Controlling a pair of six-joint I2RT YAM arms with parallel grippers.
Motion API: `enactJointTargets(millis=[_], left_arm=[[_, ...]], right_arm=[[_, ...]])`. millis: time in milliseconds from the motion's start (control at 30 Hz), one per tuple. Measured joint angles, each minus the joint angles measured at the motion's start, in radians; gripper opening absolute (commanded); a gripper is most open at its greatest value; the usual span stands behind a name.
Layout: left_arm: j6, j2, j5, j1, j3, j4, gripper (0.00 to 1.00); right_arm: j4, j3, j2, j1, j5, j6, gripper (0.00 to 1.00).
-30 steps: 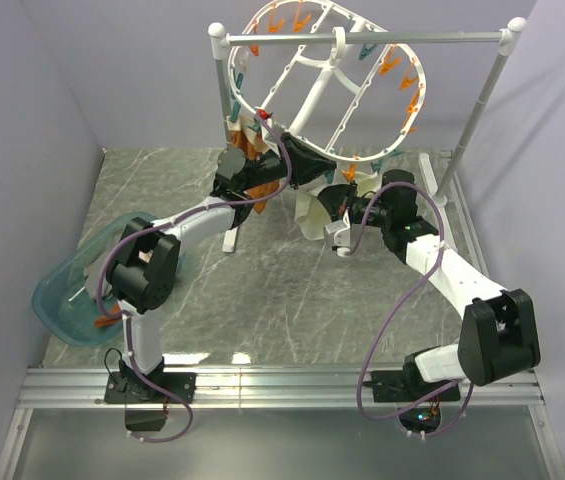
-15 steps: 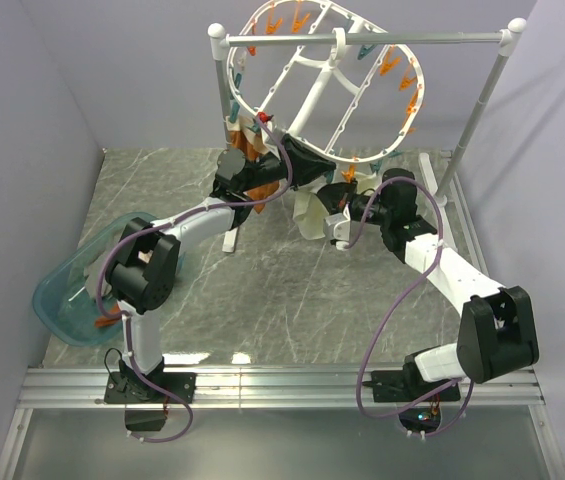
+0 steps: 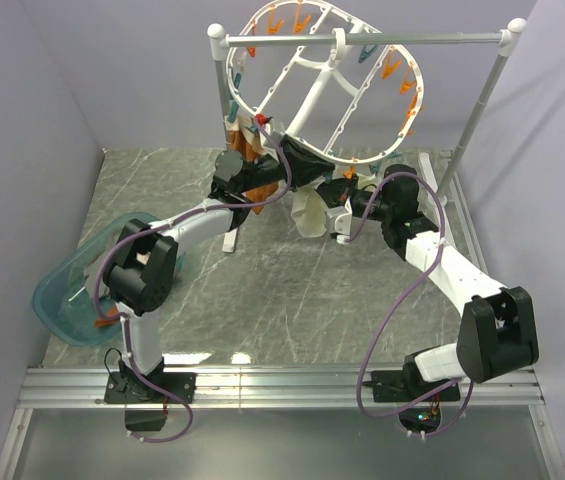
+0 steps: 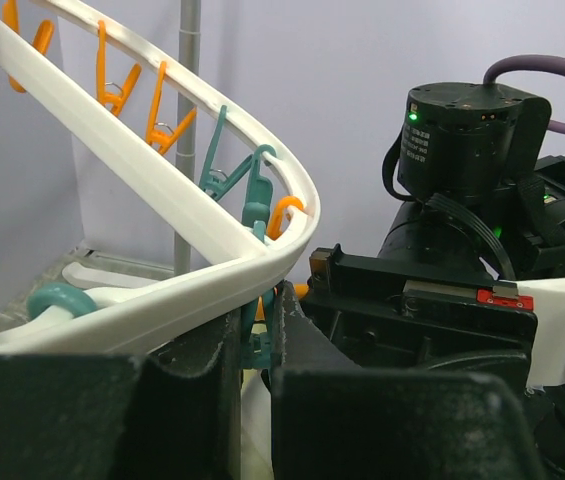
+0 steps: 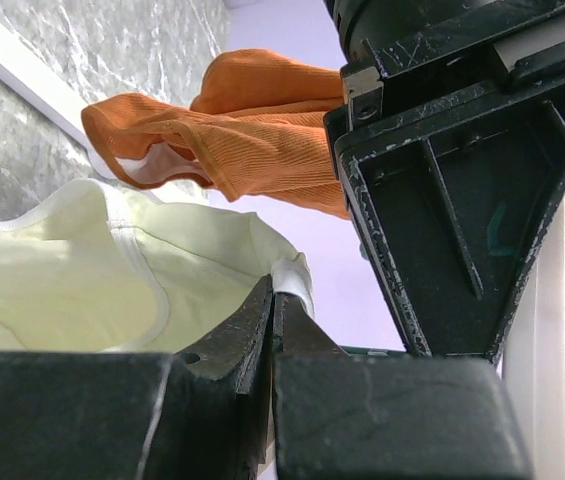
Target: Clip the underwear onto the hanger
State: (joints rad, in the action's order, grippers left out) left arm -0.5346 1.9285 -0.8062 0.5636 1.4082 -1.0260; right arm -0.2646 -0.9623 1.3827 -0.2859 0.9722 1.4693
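Grey-veined marble tabletop (image 3: 292, 290) lay between plain lilac walls, with a white rail stand (image 3: 362, 38) at the far side carrying the hanger (image 3: 322, 95) by its hook. One marking was a small red label (image 4: 505, 298) on the right arm's black wrist housing, its white characters too small to read; a green light (image 4: 412, 117) glowed on the motor above it, beside small white print. The left arm reached from its near base up and to the right, its left gripper (image 3: 305, 170) at the hanger's lower rim, the fingers drawn to a narrow gap with a teal clip (image 4: 254, 340) pinched between them just under the white rim. The right arm bent in from the right, and the right gripper (image 3: 334, 203) was clamped tight on the white-edged waistband of the underwear (image 3: 308, 212), which hung just beneath that rim, beside an orange-brown garment (image 5: 252, 120). A teal basin (image 3: 62, 300) sat at the table's left edge.
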Motion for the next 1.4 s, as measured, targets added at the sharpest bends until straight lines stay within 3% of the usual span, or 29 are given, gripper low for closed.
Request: enactJointTargets(millis=[400, 1400], left_arm=[[0.032, -0.013, -0.002, 0.000, -0.014, -0.005, 0.00], [0.322, -0.062, -0.010, 0.003, -0.023, 0.142, 0.00]], right_arm=[[0.018, -0.011, 0.000, 0.005, 0.007, -0.005, 0.00], [0.069, -0.022, -0.016, 0.023, 0.011, -0.037, 0.00]])
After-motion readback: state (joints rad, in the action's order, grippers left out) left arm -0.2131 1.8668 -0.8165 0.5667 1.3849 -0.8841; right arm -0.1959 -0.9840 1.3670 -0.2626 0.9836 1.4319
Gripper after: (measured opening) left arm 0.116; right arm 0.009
